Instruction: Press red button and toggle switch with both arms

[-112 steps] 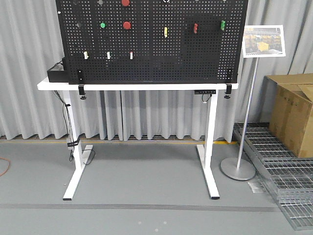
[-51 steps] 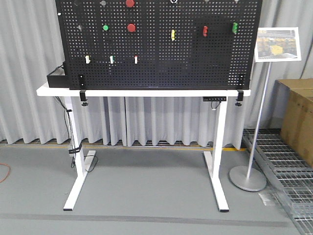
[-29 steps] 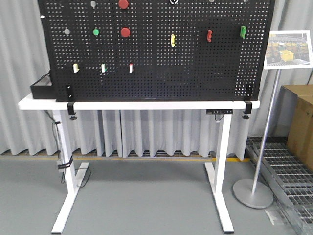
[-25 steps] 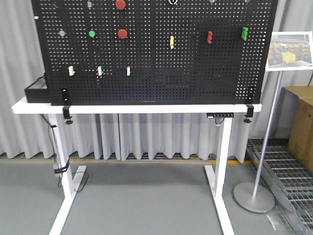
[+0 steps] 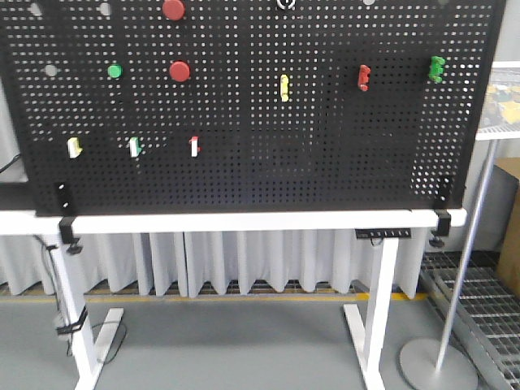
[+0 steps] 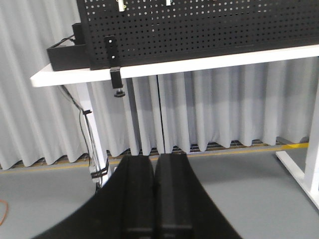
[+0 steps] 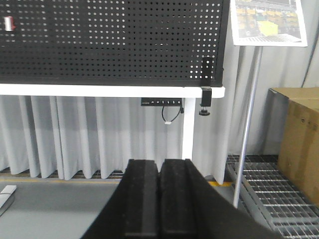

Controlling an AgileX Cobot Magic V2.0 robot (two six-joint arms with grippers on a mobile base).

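Left wrist-mounted view: left black blocky gripper [image 6: 155, 164] has its fingers pressed together, nothing held. Right black blocky gripper [image 7: 159, 167] is the same. Both sit low, well short of the black perforated pegboard [image 6: 199, 25] on the white table [image 6: 209, 59]. Front view: round dull brick-red button [image 5: 173, 9] is at top left of the board, above a brighter red round button [image 5: 179, 71]. Small silvery toggle switch [image 5: 285, 3] is at the top edge, to its right. Both targets lie up and ahead. Left arm is likely nearer the button, right nearer the toggle. Lever direction is too small to tell.

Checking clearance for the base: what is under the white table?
Grey floor, two white legs, a black power strip beneath the right edge, cables by the left leg. Pleated curtain hides whatever lies behind.
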